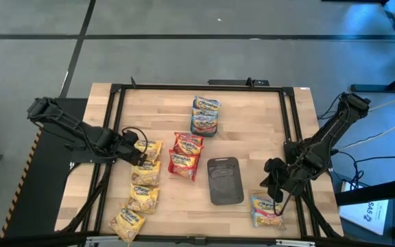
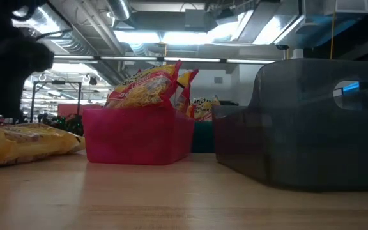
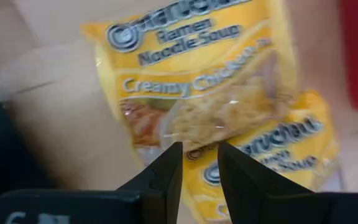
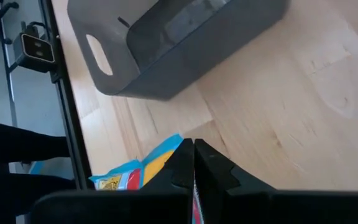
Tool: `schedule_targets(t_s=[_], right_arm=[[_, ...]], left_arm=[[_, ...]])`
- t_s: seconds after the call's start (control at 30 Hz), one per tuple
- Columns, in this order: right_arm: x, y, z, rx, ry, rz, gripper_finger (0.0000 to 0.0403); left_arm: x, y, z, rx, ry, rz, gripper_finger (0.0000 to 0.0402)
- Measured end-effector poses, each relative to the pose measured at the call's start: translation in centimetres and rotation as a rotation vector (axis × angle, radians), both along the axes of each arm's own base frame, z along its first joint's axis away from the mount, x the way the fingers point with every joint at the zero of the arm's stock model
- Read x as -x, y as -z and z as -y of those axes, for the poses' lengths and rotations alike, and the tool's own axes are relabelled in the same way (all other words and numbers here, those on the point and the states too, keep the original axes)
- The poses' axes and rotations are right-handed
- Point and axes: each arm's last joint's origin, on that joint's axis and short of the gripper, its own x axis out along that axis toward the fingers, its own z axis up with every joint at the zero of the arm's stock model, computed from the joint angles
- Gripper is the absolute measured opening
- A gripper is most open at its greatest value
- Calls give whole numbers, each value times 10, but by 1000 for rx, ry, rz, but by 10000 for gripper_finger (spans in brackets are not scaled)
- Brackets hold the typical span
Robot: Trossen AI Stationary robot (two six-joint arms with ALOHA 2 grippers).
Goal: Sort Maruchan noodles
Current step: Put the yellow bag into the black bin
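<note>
1. My left gripper (image 3: pixel 199 163) hangs with its fingers a narrow gap apart, holding nothing, over the top yellow packet (image 3: pixel 197 81) of the left-side row.
2. My right gripper (image 4: pixel 193 163) is closed at the blue packet (image 1: pixel 267 209) beside the grey tray (image 1: pixel 225 180).
3. Red packets (image 1: pixel 185 155) sit mid-table.

Grey tray (image 2: pixel 312 121) runs off frame; blue-and-pink packet (image 4: pixel 135 171) half hidden.

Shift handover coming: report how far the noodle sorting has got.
Done: red packets sit in the pink tray, blue ones are stacked. In hand: the left claw, parted, hangs over the yellow packets. Left: the grey tray is empty, with one packet by the shut right claw.
</note>
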Motion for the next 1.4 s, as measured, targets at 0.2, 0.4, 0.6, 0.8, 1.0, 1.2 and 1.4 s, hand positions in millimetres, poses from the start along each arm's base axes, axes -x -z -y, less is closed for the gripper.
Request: schedule_targets(t_s=[0.2,0.4,0.6,0.8,1.0,1.2,1.4], right_arm=[[-1,-1,-1,12,-43,23,12],[0,-1,-1,37,-96,15,12],[0,0,-1,50,-111,16,12],[0,-1,-1,49,-113,15,12],[0,-1,-1,48,-114,15,12],[0,-1,-2,45,-114,18,12],[0,-1,-2,46,-112,21,12]], left_arm=[[-11,7,-2,45,-45,111,96],[-18,9,-4,62,-64,124,96],[-33,19,0,40,83,101,96],[-42,32,3,4,171,36,96],[-44,37,4,-20,254,2,95],[-46,37,4,-46,248,22,72],[-48,36,4,-56,243,40,12]])
